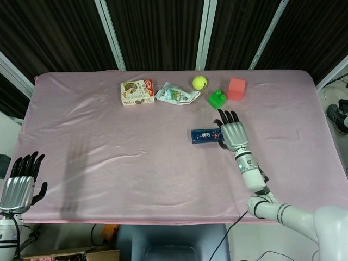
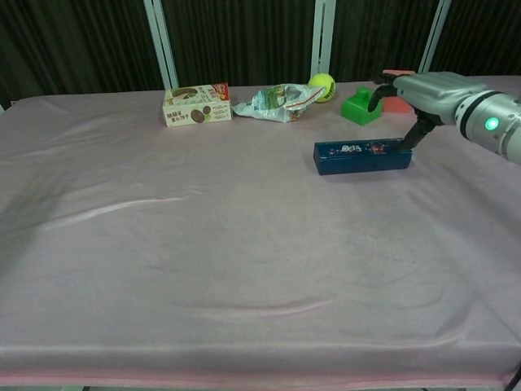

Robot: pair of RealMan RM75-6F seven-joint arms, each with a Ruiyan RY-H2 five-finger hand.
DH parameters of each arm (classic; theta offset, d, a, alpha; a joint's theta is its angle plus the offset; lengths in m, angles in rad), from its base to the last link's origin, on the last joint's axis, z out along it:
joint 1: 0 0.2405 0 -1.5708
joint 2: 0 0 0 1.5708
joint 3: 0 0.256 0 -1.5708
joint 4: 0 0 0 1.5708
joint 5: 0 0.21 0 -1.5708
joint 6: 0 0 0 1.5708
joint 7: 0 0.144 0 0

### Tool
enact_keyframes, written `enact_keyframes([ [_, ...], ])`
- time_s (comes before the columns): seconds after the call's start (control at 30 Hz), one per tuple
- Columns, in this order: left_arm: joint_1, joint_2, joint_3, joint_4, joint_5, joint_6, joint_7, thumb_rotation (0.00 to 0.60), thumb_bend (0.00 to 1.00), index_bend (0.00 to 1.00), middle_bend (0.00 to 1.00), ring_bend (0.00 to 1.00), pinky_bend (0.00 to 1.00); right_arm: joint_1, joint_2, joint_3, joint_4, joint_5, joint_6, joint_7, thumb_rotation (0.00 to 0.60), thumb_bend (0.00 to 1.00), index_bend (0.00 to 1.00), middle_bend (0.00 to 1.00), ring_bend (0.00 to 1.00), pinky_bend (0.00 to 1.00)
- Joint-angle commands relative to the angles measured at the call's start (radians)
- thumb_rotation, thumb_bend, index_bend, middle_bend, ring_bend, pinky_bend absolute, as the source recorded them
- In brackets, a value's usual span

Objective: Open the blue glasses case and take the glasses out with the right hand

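Right hand (image 1: 234, 132) flat, fingers apart, holding nothing, thumb touching the right end of the closed blue glasses case (image 2: 363, 155), which lies at its 9 o'clock. Left hand (image 1: 17, 184) open, idle off tabletop's near-left corner. Pink cloth tabletop (image 1: 109, 147) w/ dark slatted wall at 12 o'clock.

The head view looks steeply down from high above the near edge, taking in the whole pink table (image 1: 109, 147). The chest view sits low and close, facing across the table (image 2: 203, 269) toward the dark back wall. Both share the tabletop.
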Motion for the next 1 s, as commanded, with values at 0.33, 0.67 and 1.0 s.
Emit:
enact_keyframes([
  [0.33, 0.000, -0.001, -0.001, 0.000, -0.009, -0.002, 0.008, 0.600, 0.41, 0.00, 0.00, 0.00, 0.05, 0.011, -0.116, 0.005, 0.217, -0.043, -0.091, 0.061, 0.600, 0.43, 0.42, 0.11, 0.06, 0.00],
  [0.67, 0.002, -0.001, 0.000, 0.001, -0.006, 0.000, 0.007, 0.600, 0.41, 0.00, 0.00, 0.00, 0.05, 0.017, -0.131, 0.023, 0.239, -0.049, -0.098, 0.058, 0.600, 0.43, 0.48, 0.12, 0.07, 0.00],
  [1.0, 0.003, -0.002, 0.001, 0.004, -0.005, 0.002, 0.005, 0.600, 0.41, 0.00, 0.00, 0.00, 0.05, 0.019, -0.138, 0.039, 0.252, -0.049, -0.100, 0.056, 0.600, 0.43, 0.54, 0.16, 0.09, 0.00],
])
